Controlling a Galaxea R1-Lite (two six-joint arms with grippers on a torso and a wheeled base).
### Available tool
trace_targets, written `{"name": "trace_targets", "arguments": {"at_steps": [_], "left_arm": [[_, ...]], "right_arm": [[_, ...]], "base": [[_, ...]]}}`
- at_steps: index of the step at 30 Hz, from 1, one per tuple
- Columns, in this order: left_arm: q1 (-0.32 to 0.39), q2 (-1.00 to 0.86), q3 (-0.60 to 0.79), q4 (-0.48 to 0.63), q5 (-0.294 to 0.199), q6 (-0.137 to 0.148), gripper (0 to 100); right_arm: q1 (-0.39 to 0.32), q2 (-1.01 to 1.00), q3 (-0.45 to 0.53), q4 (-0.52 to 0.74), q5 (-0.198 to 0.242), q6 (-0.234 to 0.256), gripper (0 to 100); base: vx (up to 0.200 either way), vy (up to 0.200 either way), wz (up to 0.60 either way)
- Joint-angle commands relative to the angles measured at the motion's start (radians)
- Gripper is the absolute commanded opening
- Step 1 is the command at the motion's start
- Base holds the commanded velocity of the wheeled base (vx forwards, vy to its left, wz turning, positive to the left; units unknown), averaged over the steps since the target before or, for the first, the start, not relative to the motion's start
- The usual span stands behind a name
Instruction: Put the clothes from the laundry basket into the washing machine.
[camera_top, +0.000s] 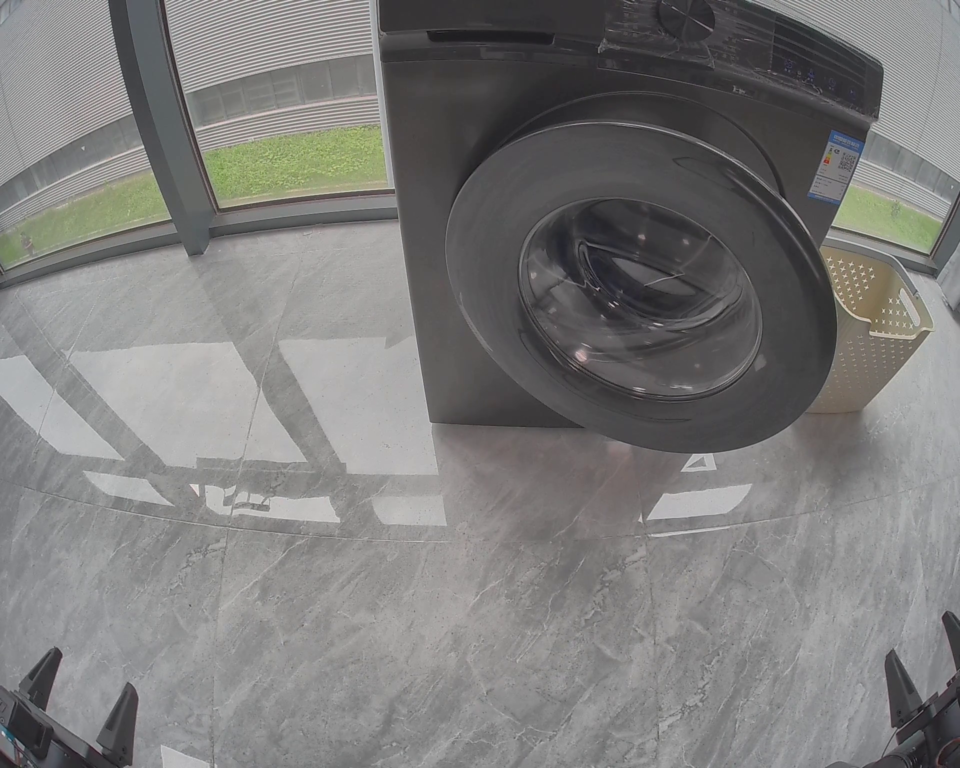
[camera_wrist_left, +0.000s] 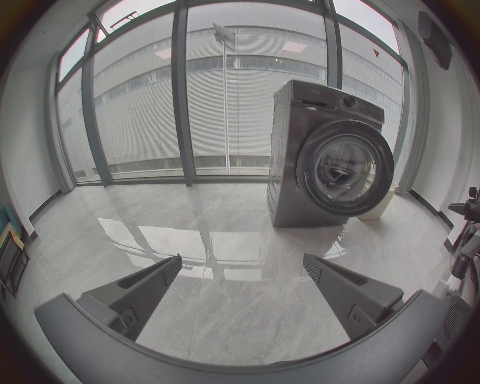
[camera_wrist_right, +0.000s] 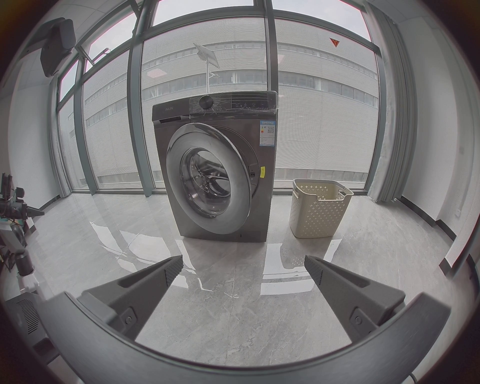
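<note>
Progress appears nil: washer (camera_top: 500, 200) stands with door (camera_top: 640, 290) swung open, basket (camera_top: 878, 320) sits just beside it on the right with contents hidden, and left gripper (camera_wrist_left: 242, 257) and right gripper (camera_wrist_right: 243, 258) hang spread wide, empty, well apart from both.

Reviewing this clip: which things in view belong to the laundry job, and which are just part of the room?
Job:
- dark grey front-loading washing machine, round door swung open
- cream perforated plastic laundry basket beside it
- left end effector and right end effector, both open

Room:
- grey marble floor
- tall glass windows
- black wall-mounted box
</note>
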Motion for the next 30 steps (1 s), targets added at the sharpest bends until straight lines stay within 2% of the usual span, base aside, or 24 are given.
{"name": "trace_targets", "arguments": {"at_steps": [1,2,4,7,8,9,10,11,14,15,18,22,28,30], "left_arm": [[0.012,-0.113,0.017,-0.003,-0.011,-0.02,100],[0.012,-0.111,0.017,-0.003,-0.003,-0.031,100],[0.015,-0.113,0.017,-0.005,0.011,-0.028,100],[0.015,-0.113,0.017,-0.005,0.009,-0.023,100],[0.015,-0.113,0.017,-0.005,0.009,-0.025,100],[0.013,-0.113,0.017,-0.005,0.011,-0.023,100],[0.013,-0.113,0.017,-0.005,0.011,-0.022,100],[0.013,-0.113,0.017,-0.005,0.017,-0.022,100],[0.013,-0.113,0.017,-0.005,0.017,-0.022,100],[0.013,-0.114,0.018,-0.003,0.012,0.012,100],[0.012,-0.114,0.018,-0.003,0.009,0.02,100],[0.013,-0.113,0.017,-0.003,0.006,0.013,100],[0.015,-0.113,0.018,-0.003,0.006,0.013,100],[0.015,-0.113,0.018,-0.003,0.006,0.012,100]], "right_arm": [[0.002,-0.016,-0.011,-0.066,0.006,0.007,100],[0.002,-0.016,-0.054,-0.106,0.005,0.023,100],[0.005,0.008,-0.139,-0.127,0.005,0.06,100],[0.011,0.051,-0.166,-0.093,0.011,0.064,100],[0.022,0.077,-0.168,-0.057,0.026,0.072,100],[0.058,0.126,-0.159,0.0,0.077,0.086,100],[0.064,0.136,-0.157,0.008,0.085,0.09,100],[0.093,0.196,-0.151,0.02,0.118,0.113,100],[0.093,0.196,-0.151,0.02,0.118,0.113,100],[0.145,0.352,-0.166,-0.001,0.186,0.123,100],[0.191,0.49,-0.206,-0.067,0.227,0.121,100],[0.206,0.685,-0.245,-0.185,0.226,0.123,100],[0.199,1.013,-0.28,-0.478,0.215,0.138,100],[0.199,1.102,-0.283,-0.571,0.186,0.138,100]], "base": [[0.0,0.0,0.0],[0.0,0.0,0.0],[0.0,0.0,0.0],[0.0,0.0,0.0],[0.0,0.0,0.0],[0.0,0.0,0.0],[0.0,0.0,0.0],[0.0,0.0,0.0],[0.0,0.0,0.0],[0.0,0.0,0.0],[0.0,0.0,0.0],[0.0,0.0,0.0],[0.0,-0.2,0.0],[0.0,-0.2,0.0]]}}
